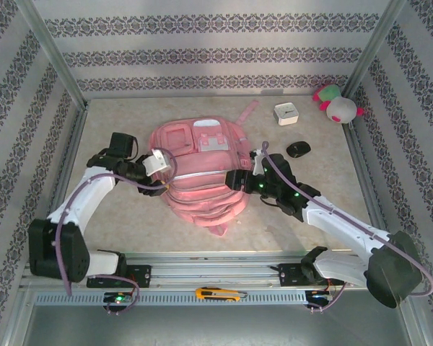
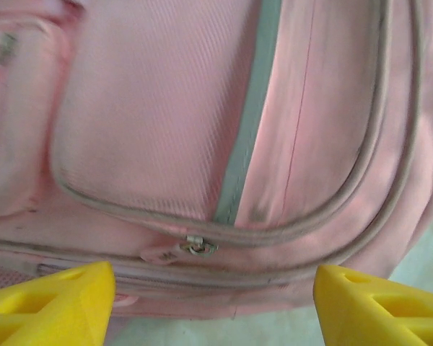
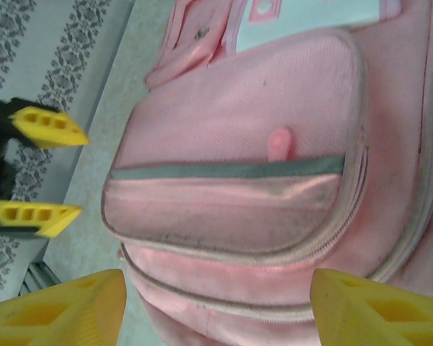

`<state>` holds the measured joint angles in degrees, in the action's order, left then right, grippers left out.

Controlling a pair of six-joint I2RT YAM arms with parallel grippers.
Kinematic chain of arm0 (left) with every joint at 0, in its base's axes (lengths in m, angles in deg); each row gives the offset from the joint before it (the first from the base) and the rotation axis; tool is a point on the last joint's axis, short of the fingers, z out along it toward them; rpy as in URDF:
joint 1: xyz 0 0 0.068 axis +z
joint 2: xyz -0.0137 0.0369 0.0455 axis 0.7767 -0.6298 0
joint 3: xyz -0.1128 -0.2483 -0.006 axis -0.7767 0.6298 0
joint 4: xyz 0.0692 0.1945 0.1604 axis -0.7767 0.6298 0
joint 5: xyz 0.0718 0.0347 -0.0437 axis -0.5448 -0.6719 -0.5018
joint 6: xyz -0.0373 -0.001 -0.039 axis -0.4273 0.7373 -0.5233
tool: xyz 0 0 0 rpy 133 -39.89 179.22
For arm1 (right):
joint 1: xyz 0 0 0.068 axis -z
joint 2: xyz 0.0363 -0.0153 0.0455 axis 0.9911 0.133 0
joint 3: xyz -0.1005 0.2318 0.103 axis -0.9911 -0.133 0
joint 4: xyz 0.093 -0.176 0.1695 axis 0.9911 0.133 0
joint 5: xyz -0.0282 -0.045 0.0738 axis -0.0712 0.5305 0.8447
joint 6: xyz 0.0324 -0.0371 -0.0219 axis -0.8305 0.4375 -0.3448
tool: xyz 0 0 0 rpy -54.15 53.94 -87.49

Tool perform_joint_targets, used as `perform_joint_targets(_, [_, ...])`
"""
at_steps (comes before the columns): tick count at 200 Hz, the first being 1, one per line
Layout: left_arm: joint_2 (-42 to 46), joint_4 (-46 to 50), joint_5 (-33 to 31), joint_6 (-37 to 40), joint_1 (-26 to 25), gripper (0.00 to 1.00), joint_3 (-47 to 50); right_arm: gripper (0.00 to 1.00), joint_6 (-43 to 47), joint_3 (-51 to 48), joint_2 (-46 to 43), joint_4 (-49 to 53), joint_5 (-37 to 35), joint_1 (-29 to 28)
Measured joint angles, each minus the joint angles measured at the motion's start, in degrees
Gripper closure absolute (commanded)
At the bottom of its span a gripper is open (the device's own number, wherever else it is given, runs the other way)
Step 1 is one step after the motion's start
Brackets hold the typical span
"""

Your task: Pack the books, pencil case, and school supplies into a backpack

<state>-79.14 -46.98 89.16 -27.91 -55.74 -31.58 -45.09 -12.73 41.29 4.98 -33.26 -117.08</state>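
backpack [image 1: 202, 189] central, toy [image 1: 337, 104] far right, box [image 1: 285, 114] beside toy

Beyond and right of your right claw [image 1: 237, 180], a black oval object [image 1: 298, 149] is lying; a white box [image 1: 286, 114] and a plush toy [image 1: 335, 104] are sitting farther back; a yellow utility knife [image 1: 220, 293] is resting in front of it.

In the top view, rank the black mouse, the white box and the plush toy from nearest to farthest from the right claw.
From the right claw:
1. black mouse, to its right, slightly farther back.
2. white box, farther back than the mouse.
3. plush toy, in the far right corner.
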Motion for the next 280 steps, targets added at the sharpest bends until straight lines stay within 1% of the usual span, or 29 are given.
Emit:
perform_joint_targets(22, [-5.03, 1.11, -1.51, 7.91, 0.42, 0.27, -0.83, 0.32, 0.11, -1.42, -0.61, 0.48, 1.44, 0.00])
perform_joint_targets(46, [-7.69, 1.20, -2.19, 13.29, 0.42, 0.28, -2.45, 0.32, 0.11, -2.51, -0.81, 0.70, 2.34, -0.02])
perform_joint_targets(72, [-9.81, 1.18, -1.84, 16.41, 0.42, 0.35, -4.42, 0.32, 0.00, -3.21, -0.81, 0.83, 2.34, -0.04])
perform_joint_targets(81, [-10.64, 1.20, -1.29, 16.92, 0.39, 0.39, -4.90, 0.32, -0.13, -3.39, -0.79, 0.83, 2.34, -0.20])
perform_joint_targets(89, [-11.23, 1.22, -0.74, 17.35, 0.39, 0.46, -5.14, 0.32, -0.15, -3.50, -0.79, 0.81, 2.38, -0.35])
perform_joint_targets(99, [-11.58, 1.29, -0.28, 18.14, 0.22, 0.51, -5.16, 0.32, -0.15, -3.56, -0.79, 0.81, 2.36, -0.76])
perform_joint_targets(145, [-11.34, 1.38, -0.22, 18.27, -1.51, 0.60, -4.15, 0.32, -0.33, -3.58, -0.66, 0.11, 2.54, -0.79])
perform_joint_targets(170, [-9.73, 1.38, -0.72, 17.35, -2.01, 0.63, -2.54, 0.32, -1.86, -3.78, -0.07, -0.44, 2.19, -0.79])
perform_joint_targets(192, [-7.85, 1.29, -1.36, 16.06, -2.03, 0.71, -1.05, 0.33, -3.80, -4.87, 0.31, -0.66, 1.09, -0.79])
perform_joint_targets(208, [-6.23, 0.59, -1.99, 14.84, -2.03, 0.74, 0.61, 0.33, -5.14, -5.88, 0.52, -0.66, 0.07, -0.81])
perform_joint_targets(224, [-4.74, 0.17, -2.14, 13.20, -2.03, 0.73, 2.23, 0.33, -6.45, -6.78, 0.85, -0.72, -0.90, -1.01])
perform_joint_targets(230, [-4.33, -0.31, -2.19, 12.52, -2.10, 0.69, 2.86, 0.33, -6.93, -6.99, 1.01, -0.76, -1.18, -1.18])
perform_joint_targets(239, [-4.00, -1.16, -2.43, 11.58, -2.19, 0.60, 3.61, 0.33, -7.56, -7.17, 1.16, -0.83, -1.46, -1.55])
perform_joint_targets(253, [-3.91, -2.71, -2.58, 9.64, -2.34, 0.51, 4.61, 0.33, -8.24, -7.37, 1.20, -1.11, -1.90, -2.34])
perform_joint_targets(280, [-3.93, -5.38, -2.56, 5.77, -2.36, 0.44, 5.60, 0.33, -9.29, -7.52, 1.20, -1.97, -2.47, -3.82])
